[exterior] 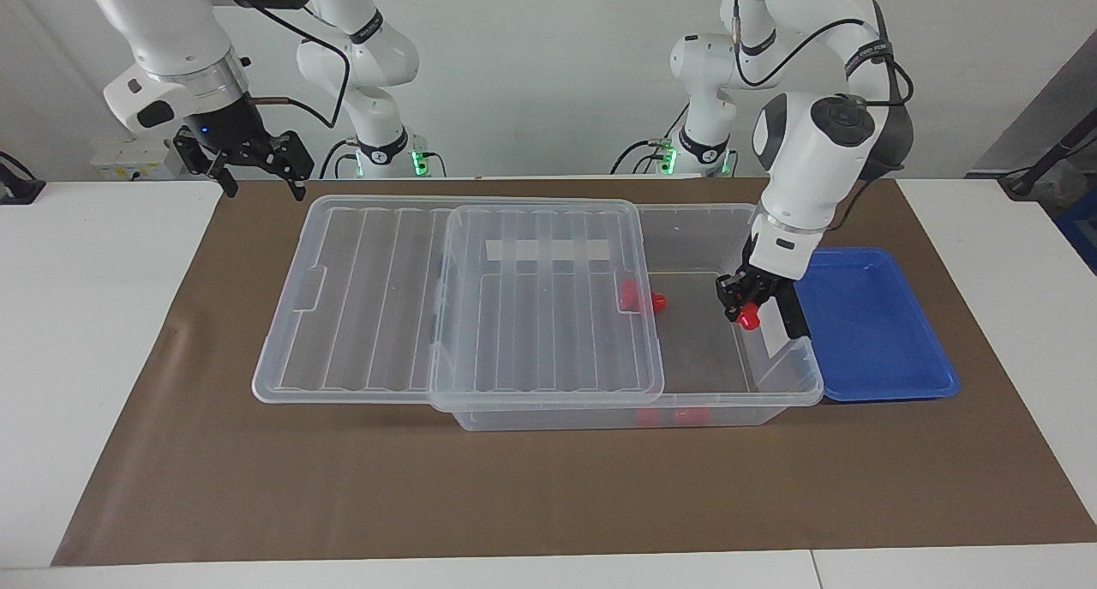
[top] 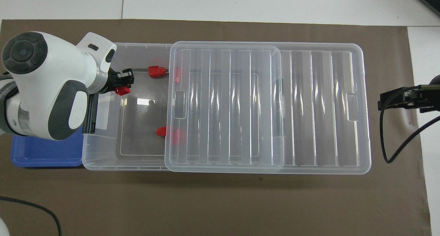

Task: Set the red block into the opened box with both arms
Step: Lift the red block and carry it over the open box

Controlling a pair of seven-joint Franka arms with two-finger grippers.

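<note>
Plain white wall [exterior: 548,75], white table [exterior: 103,332], brown mat [exterior: 548,486]

Red block [exterior: 752,316], clear ribbed box [exterior: 776,381], blue tray [exterior: 866,332], brown mat [exterior: 548,495]

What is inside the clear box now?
Four red blocks lie in the box, two under the lid. The left gripper holds a fifth block over the opening.
</note>
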